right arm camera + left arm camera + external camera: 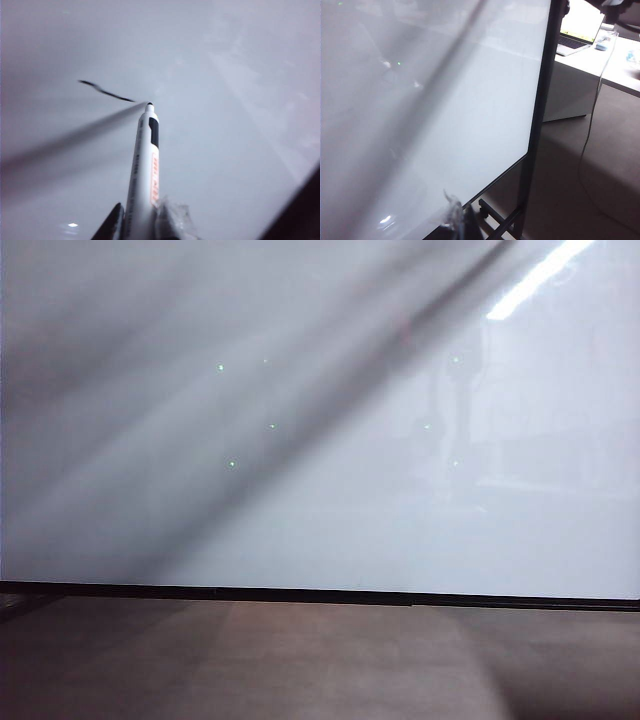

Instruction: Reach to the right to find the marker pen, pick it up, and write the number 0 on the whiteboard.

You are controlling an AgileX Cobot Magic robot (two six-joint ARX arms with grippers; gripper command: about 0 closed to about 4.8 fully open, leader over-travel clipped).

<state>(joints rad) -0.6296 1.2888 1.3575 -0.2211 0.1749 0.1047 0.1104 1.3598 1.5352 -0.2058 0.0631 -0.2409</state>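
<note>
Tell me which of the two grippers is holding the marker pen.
The right gripper: the marker pen sticks out from between its fingers, tip at the whiteboard beside a short black stroke. The left gripper holds nothing visible.

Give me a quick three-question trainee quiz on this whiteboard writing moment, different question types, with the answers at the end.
1. True or false: the right gripper holds the marker pen with its tip at the whiteboard.
2. What mark is on the board by the tip? A) a finished closed loop B) a short curved black stroke C) none
3. Fill in: in the left wrist view, beyond the board's dark frame, a ____ sits open on the white desk.

Key: 1 true; 2 B; 3 laptop.
</note>
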